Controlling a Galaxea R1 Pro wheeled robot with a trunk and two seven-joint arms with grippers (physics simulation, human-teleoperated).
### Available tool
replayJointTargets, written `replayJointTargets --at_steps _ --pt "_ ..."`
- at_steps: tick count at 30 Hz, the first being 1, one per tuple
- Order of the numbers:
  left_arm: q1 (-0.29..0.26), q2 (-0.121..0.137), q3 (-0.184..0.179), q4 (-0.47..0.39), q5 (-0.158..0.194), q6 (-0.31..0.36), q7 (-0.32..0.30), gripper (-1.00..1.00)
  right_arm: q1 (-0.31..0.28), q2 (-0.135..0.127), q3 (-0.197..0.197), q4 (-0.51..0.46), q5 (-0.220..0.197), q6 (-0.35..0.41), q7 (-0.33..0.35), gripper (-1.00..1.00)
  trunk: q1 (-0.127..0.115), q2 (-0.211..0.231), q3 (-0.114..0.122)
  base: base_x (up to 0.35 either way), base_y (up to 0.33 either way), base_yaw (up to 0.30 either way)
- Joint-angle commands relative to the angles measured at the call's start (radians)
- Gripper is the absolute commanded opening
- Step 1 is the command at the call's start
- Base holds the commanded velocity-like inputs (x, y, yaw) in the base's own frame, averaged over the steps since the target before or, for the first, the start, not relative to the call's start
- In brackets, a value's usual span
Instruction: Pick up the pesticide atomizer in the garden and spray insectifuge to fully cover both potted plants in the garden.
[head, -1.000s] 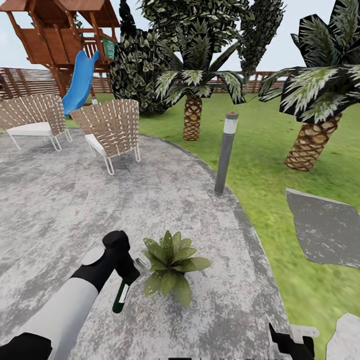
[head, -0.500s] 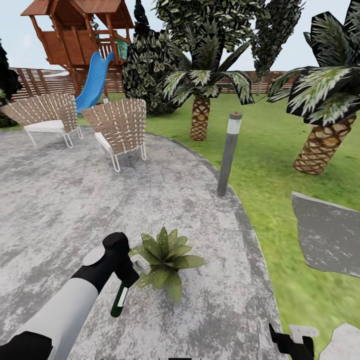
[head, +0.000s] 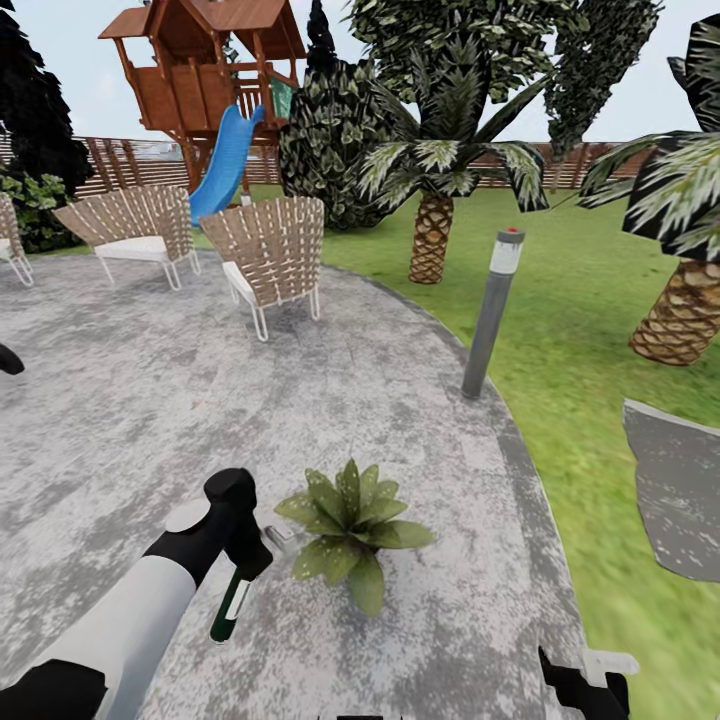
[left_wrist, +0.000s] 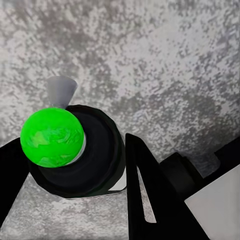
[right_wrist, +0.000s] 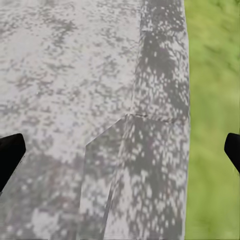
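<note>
Now left gripper (head: 250, 560) clamps pesticide atomizer (head: 228, 606), seemingly hanging, beside potted plant (head: 350, 525).

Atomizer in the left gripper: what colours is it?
Dark green pesticide atomizer with a white band, best in the head view.

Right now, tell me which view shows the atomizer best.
The head view: the left gripper holds the whole atomizer beside a potted plant. The left wrist view gives only its end, seen end-on.

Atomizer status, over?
Left claw shut on pesticide atomizer, hanging beside potted plant. Right claw open, low over patio edge. Nothing between.
</note>
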Motion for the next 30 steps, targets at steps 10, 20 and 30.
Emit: replayJointTargets --at_steps 10,20,30 --pt "0.002 -0.002 -0.007 -0.002 -0.009 0.009 -0.01 -1.0 -0.001 0.0 -0.008 0.001 0.004 -0.003 0.006 1.0 0.0 0.0 -0.001 0.09 -0.037 0.0" --pt "0.001 -0.001 -0.01 -0.002 -0.009 0.009 -0.01 -1.0 -0.001 0.001 -0.008 0.001 0.004 -0.003 0.006 1.0 0.0 0.0 -0.001 0.0 -0.147 0.13" --pt "0.0 -0.002 -0.01 -0.002 -0.009 0.009 -0.01 -1.0 -0.001 0.001 -0.008 0.001 0.004 -0.003 0.006 1.0 0.0 0.0 -0.001 -0.088 -0.27 0.232"
